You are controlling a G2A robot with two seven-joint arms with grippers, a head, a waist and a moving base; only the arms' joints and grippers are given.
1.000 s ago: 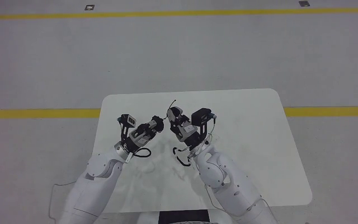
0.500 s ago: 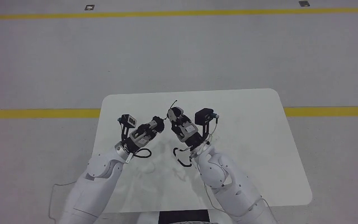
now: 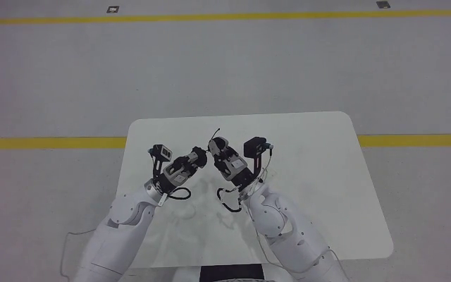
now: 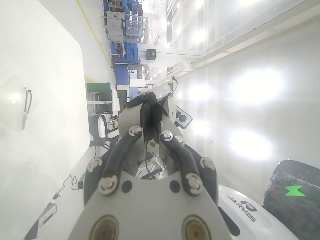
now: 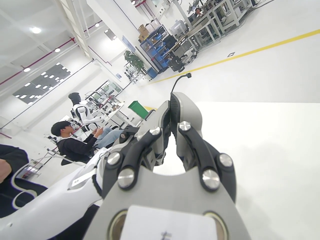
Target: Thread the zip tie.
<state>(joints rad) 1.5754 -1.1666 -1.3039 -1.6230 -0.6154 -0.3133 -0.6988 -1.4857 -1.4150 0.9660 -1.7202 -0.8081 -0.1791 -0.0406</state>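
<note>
The zip tie [image 3: 215,132] is a thin black strip standing up above the table [image 3: 310,141] between both grippers. My right gripper [image 3: 213,146] is shut on it; in the right wrist view the strip [image 5: 176,84] curves out past the right gripper's [image 5: 171,101] tips and ends in a small head. My left gripper [image 3: 200,155] sits tip to tip with the right one, just beside it. Its fingers [image 4: 135,116] are pressed together in the left wrist view, with the tie's end [image 4: 174,79] poking out beyond them. What lies between the left pads is hidden.
Both arms hang over the middle of the white table, near its front half. The table's rounded far edge [image 3: 239,116] lies beyond the grippers. Yellow floor lines [image 3: 394,140] run past the table on both sides.
The right gripper has shifted slightly towards the left gripper, carrying the zip tie with it. The left arm has barely moved.
</note>
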